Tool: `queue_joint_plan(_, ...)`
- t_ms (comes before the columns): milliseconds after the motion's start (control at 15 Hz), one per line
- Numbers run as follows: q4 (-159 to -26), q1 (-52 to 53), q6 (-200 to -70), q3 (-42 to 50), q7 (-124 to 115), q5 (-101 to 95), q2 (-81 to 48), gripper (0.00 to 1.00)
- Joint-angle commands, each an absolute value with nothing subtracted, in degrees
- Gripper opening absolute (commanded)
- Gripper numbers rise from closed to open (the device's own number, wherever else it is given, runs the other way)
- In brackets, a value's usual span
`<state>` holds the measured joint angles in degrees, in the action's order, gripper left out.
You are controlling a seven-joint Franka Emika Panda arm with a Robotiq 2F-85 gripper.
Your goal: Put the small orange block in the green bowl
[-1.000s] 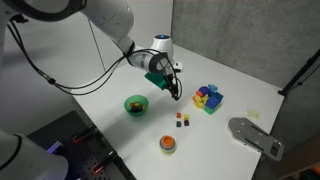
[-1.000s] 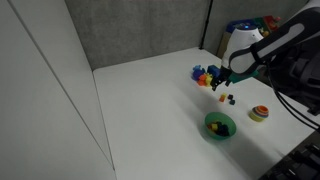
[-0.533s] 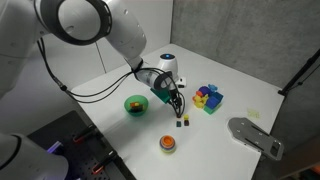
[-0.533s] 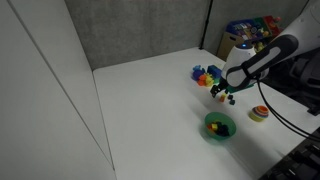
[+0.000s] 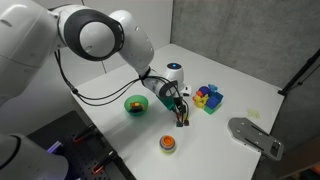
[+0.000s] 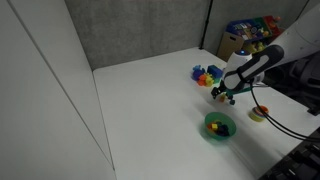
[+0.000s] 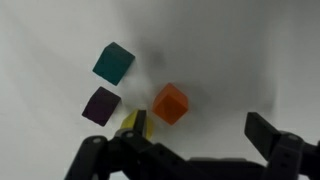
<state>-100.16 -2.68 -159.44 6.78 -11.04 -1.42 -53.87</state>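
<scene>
In the wrist view the small orange block [image 7: 170, 103] lies on the white table just above my open gripper [image 7: 200, 138], closer to the left finger [image 7: 135, 140] than to the right one. A teal cube [image 7: 114, 62], a dark purple cube [image 7: 101, 105] and a yellow cube [image 7: 130, 121], partly behind the left finger, lie beside it. In both exterior views my gripper [image 5: 180, 108] [image 6: 226, 94] hangs low over the cubes [image 5: 182, 121]. The green bowl [image 5: 136, 104] [image 6: 219, 125] stands a short way off, with something dark and yellow inside.
A multicoloured block pile [image 5: 208, 97] [image 6: 205, 75] sits beyond the cubes. A stack of coloured rings with an orange top [image 5: 167, 144] [image 6: 259, 113] stands near the table's front. A grey flat object [image 5: 255, 136] lies at the table edge. A grey wall stands behind the table.
The arm has moved a little sideways and come down from higher up to just over the small cubes. The gripper stays open and empty.
</scene>
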Motion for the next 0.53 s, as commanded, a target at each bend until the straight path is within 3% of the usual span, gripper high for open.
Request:
queue_joint_plan(0,-96.4,-3.6,-157.7,6.8,-10.2,0.4,-56.3,1.0)
queue_joint_plan(333,-95.3,-4.3,-156.2,6.4,-10.2,2.1,-57.6,1.0)
queue_joint_plan(400,-95.1,-4.2,-155.9,6.4,-10.2,2.2,-57.8,0.75)
queue_joint_plan(467,-95.1,-4.2,-155.9,6.4,-10.2,2.2,-58.0,0.74)
